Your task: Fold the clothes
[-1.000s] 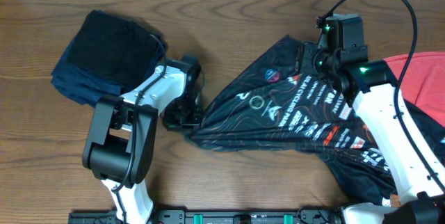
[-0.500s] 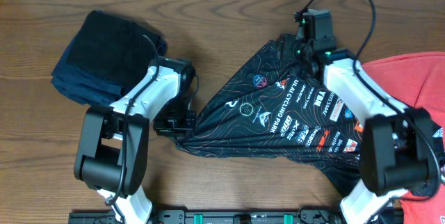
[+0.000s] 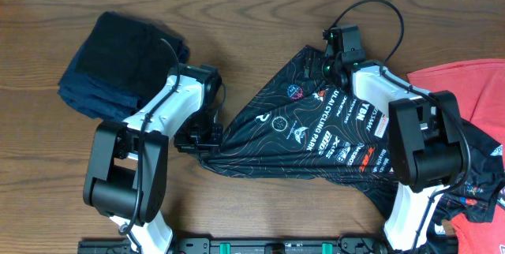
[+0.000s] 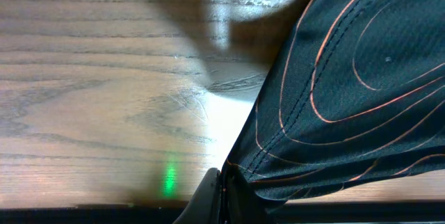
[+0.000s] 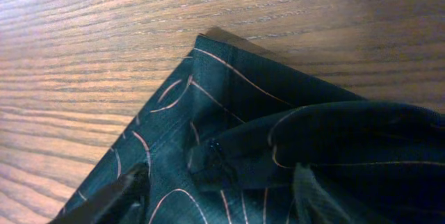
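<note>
The black jersey [image 3: 331,140] with thin orange lines and white logos lies stretched across the table's middle. My left gripper [image 3: 207,140] is shut on its left tip, and the left wrist view shows the fingers [image 4: 208,195] pinching the hem of the jersey [image 4: 348,92] just above the wood. My right gripper [image 3: 317,63] hovers open over the jersey's far corner. In the right wrist view the gripper [image 5: 219,193] straddles a bunched fold of the jersey [image 5: 229,106], its fingertips [image 5: 128,186] apart. The coral-red T-shirt [image 3: 465,88] lies at the right, partly under the jersey.
A folded dark navy cloth [image 3: 118,61] sits at the back left, close behind my left arm [image 3: 158,116]. More coral fabric [image 3: 477,230] shows at the front right corner. Bare wooden table [image 3: 260,25] lies behind the jersey.
My right arm has swung left along the jersey's back edge to its far corner. My left gripper has dragged the jersey's tip slightly left and toward the front.
</note>
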Robot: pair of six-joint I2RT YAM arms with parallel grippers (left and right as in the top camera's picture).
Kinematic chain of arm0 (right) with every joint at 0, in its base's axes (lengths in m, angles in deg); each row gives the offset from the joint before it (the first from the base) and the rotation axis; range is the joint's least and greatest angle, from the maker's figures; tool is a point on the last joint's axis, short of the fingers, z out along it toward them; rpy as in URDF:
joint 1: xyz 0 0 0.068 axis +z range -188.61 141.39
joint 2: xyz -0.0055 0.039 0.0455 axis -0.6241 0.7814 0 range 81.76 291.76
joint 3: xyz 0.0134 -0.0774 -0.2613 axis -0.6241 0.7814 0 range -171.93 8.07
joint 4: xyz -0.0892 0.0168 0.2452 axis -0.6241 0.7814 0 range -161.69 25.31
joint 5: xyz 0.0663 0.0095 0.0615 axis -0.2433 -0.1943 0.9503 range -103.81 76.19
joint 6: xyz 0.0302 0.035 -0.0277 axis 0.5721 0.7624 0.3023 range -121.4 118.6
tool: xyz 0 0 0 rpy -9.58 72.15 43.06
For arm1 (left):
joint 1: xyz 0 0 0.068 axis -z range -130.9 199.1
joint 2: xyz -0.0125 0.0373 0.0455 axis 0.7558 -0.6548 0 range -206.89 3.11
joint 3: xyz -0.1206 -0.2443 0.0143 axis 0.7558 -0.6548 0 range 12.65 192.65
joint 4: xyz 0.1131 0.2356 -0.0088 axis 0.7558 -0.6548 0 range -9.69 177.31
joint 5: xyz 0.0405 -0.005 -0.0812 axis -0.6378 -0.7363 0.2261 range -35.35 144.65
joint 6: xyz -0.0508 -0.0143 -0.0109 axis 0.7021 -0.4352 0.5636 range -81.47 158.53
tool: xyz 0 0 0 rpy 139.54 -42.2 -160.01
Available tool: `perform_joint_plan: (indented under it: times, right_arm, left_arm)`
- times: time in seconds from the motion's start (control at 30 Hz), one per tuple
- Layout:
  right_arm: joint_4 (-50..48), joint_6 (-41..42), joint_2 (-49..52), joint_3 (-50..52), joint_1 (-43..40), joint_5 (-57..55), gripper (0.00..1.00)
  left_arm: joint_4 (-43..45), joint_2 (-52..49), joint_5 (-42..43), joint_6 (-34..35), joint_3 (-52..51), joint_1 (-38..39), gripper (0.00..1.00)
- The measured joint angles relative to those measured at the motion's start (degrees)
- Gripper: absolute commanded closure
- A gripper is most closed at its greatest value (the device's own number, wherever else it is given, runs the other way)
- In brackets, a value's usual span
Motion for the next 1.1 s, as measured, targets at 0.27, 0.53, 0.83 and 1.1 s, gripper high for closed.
perform_joint_plan:
  times: [0.27, 0.53, 0.83, 1.1]
  right_arm:
    - [-3.45, 1.68, 1.44, -0.13, 0.00, -2.47, 0.48]
    - [-5.42, 3.02, 3.39, -0.79, -0.02, -3.87, 0.99]
    - [-0.70, 0.04, -2.54, -0.33, -0.52, -3.45, 0.99]
    - [3.93, -2.62, -18.91, -0.59, -1.86, -2.89, 0.99]
  left_arm:
    - [0.24, 0.00, -0.35, 0.00, 0.00, 0.00, 0.94]
    - [0.31, 0.00, -0.39, 0.00, 0.00, 0.00, 0.94]
    - [0.35, 0.00, -0.66, 0.00, -0.02, 0.00, 0.94]
    - [0.46, 0.00, -2.34, 0.00, -0.02, -0.07, 0.94]
